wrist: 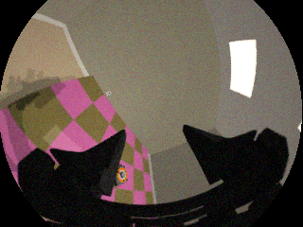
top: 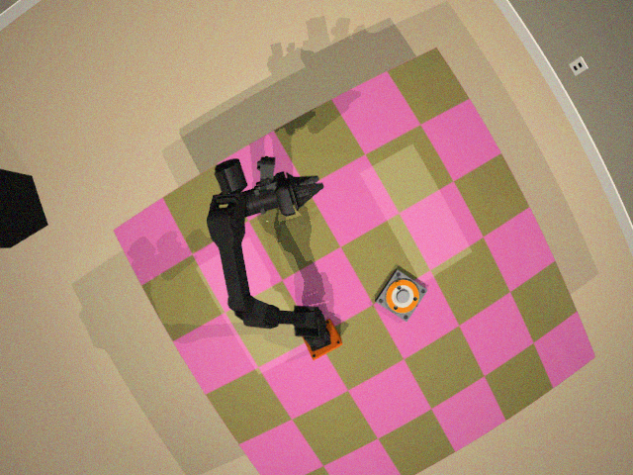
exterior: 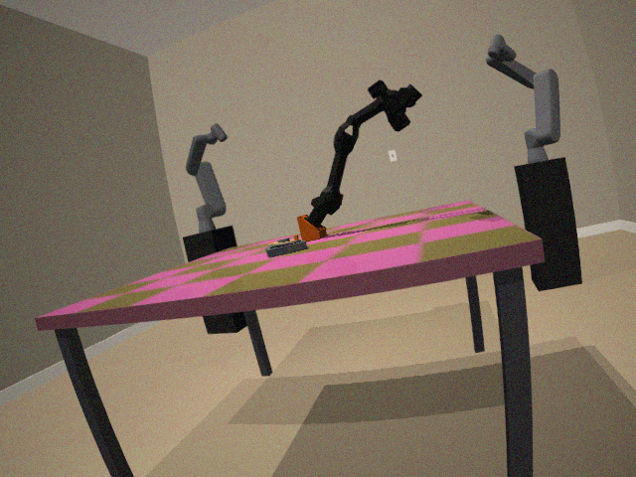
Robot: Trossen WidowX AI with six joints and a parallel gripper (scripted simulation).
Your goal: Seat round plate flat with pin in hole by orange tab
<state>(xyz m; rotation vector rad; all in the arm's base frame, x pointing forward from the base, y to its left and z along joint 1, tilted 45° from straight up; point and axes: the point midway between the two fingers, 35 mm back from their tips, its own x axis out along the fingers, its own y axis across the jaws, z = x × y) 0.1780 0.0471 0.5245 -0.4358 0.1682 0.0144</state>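
Standing on a pink-and-olive checked table [top: 460, 138]: one black arm [top: 229, 255] on an orange mount [top: 326, 342], set well in from the edges. Claw [top: 313, 188] raised high, fingers spread wide, gripping nothing. Grey square base [top: 382, 300] lying beside the mount, well apart from the claw. Orange round plate [top: 393, 299] resting on the base around a pale central post [top: 403, 295]. Tab, pin and hole too small to tell. Plate untouched by the arm.
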